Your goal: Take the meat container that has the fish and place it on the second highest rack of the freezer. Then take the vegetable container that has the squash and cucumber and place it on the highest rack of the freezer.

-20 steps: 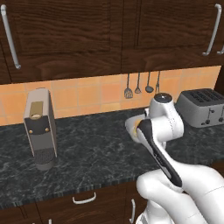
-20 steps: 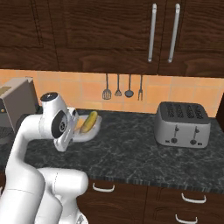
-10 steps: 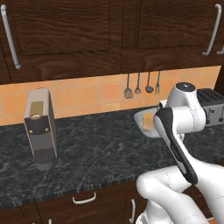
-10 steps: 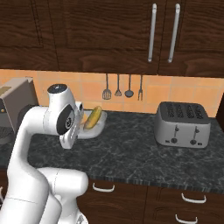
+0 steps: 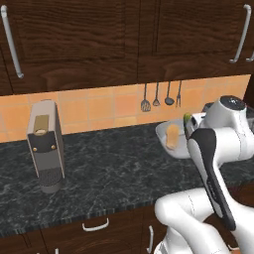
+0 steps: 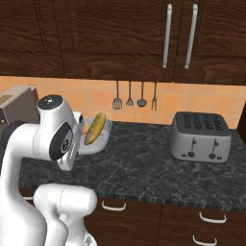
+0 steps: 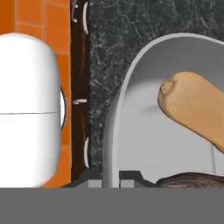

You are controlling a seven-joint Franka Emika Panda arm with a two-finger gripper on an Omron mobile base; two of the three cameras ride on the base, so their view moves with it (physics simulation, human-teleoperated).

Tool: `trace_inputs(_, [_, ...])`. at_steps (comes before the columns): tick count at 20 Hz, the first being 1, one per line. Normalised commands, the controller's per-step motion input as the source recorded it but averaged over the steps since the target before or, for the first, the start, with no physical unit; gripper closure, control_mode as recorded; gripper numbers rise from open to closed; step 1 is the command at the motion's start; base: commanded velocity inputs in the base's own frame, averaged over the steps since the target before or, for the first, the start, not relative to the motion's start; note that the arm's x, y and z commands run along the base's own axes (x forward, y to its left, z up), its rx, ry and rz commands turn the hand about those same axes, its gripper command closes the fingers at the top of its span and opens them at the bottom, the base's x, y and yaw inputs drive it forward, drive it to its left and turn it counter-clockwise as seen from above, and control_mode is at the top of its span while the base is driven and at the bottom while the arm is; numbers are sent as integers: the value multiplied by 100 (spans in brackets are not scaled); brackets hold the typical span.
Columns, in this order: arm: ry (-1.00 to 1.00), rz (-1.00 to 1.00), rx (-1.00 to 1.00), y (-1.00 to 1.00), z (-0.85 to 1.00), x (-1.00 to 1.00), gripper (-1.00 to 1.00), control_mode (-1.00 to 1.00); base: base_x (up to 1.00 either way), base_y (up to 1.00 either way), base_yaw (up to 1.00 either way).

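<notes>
Carrying the bowl [image 5: 171, 140] with squash [image 6: 95, 128] and cucumber [image 5: 187, 118] above the dark surface [image 5: 109, 173], jaws clenched on its rim: the second step seems in hand. Next the bowl needs taking to the freezer's top rack, kept level

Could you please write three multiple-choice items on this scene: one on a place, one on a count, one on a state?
1. Where is the toaster?
A. on the counter
B. in a drawer
C. on the floor

2. How many utensils hang on the wall?
A. two
B. four
C. six

3. What is the bowl doing?
A. lying upside down on the counter
B. held up by the jaws
C. sitting on the toaster

Answers: 1 A, it stands on the dark stone; 2 B, four hang below the cupboards; 3 B, its rim sits between the jaws, off the counter.
</notes>
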Motion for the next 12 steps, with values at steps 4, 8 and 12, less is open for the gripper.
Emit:
trace_inputs(4, [0, -6, 6, 1, 47, -9, 100, -100, 0, 0, 0])
trace_inputs(8, [0, 2, 0, -1, 6, -14, 100, -100, 0, 0, 0])
trace_inputs(12, [0, 0, 0, 0, 0, -5, 100, 100, -62, -16, -8])
